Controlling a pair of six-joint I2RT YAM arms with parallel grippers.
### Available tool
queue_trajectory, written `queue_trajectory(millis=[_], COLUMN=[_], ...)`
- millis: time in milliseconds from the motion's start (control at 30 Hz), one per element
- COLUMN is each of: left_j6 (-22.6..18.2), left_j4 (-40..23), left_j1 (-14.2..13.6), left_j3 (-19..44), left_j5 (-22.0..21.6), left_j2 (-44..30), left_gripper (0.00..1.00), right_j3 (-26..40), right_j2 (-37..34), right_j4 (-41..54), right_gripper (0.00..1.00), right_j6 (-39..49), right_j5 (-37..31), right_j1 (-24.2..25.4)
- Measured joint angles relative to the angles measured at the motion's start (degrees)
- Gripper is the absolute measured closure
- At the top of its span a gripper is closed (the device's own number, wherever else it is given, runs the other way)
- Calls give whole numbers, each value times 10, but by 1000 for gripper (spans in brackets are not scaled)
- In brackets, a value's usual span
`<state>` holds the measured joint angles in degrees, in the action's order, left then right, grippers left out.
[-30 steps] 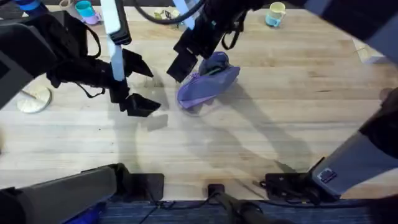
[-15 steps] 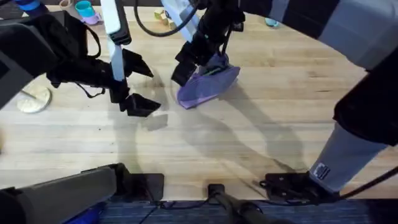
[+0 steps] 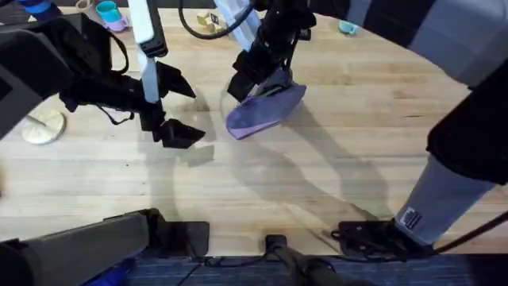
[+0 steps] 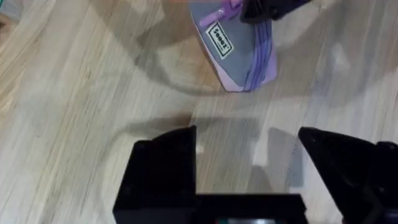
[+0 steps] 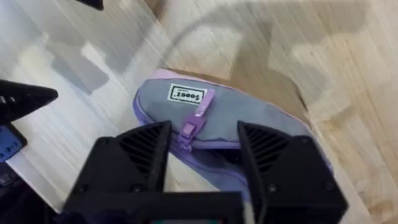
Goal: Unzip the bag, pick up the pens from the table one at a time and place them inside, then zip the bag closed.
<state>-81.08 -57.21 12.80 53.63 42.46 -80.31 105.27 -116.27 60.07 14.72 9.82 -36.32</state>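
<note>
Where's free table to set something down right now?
Bare table right of the bag, and the wide strip in front of it. Crowded where the right tool hovers at the bag and around the left tool.

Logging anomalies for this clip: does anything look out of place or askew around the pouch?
Nothing looks spilled or damaged. The bag lies slanted across the table, and the right gripper is closing astride its zip pull. The left gripper is open over bare wood beside it.
</note>
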Motion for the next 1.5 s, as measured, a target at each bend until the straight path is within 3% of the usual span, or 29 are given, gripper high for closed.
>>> queue_trajectory(millis=[100, 467, 900, 1033, 1267, 1500], left_j6=[0, 0, 0, 0, 0, 0], left_j4=[0, 0, 0, 0, 0, 0], left_j1=[0, 0, 0, 0, 0, 0], left_j3=[0, 0, 0, 0, 0, 0], left_j5=[0, 0, 0, 0, 0, 0], left_j2=[0, 0, 0, 0, 0, 0], left_gripper=[8, 8, 8, 8, 8, 8], right_j3=[0, 0, 0, 0, -1, -1], right_j2=[0, 0, 0, 0, 0, 0], right_j4=[11, 23, 28, 26, 19, 16], right_gripper=[425, 421, 489, 606, 956, 970], right_j6=[-1, -2, -2, -2, -4, -4], right_j5=[0, 17, 38, 38, 37, 37], right_j1=[0, 0, -13, -13, -13, -13])
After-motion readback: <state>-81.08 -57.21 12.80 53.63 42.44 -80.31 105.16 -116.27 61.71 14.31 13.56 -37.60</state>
